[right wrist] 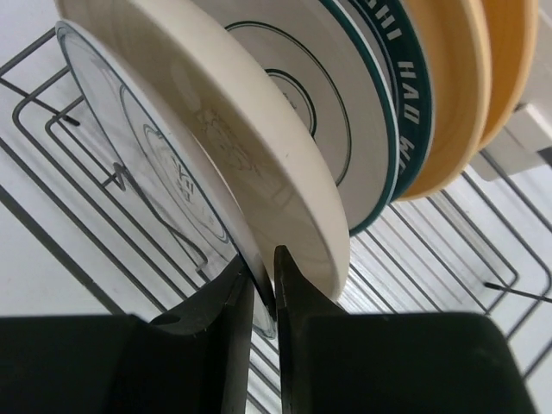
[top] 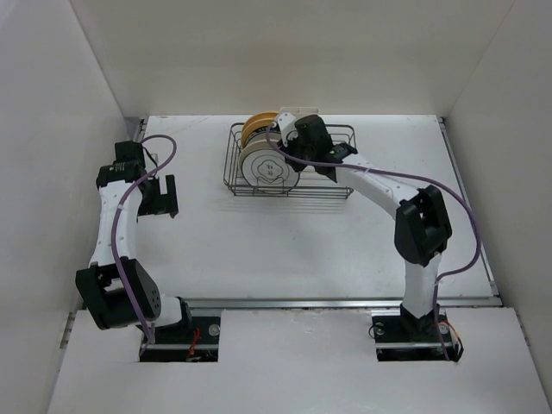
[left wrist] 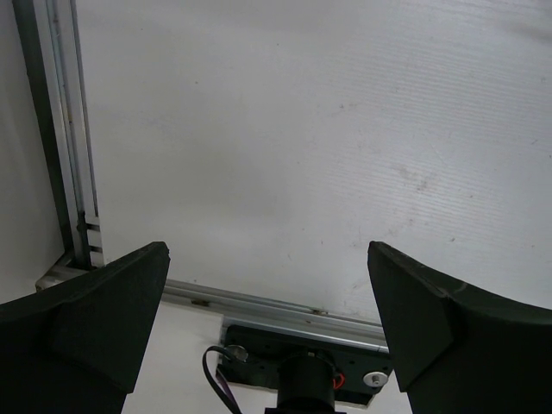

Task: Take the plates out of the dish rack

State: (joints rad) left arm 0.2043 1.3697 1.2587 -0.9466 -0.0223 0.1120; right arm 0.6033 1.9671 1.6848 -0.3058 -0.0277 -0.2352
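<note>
The dark wire dish rack stands at the back middle of the table, with the plates upright in its left end. In the right wrist view the row reads front to back: a white plate with a thin dark ring and emblem, a plain cream plate, a white plate with a thin teal edge, a plate with a lettered teal rim, and two yellow-orange plates. My right gripper is shut on the rim of the ringed plate, one finger on each face. My left gripper hangs open and holds nothing, far left of the rack.
A small white holder is clipped to the rack's far side. White walls close in the table on the left, back and right. A metal rail runs along the table's edge, with the left arm's base below my left gripper.
</note>
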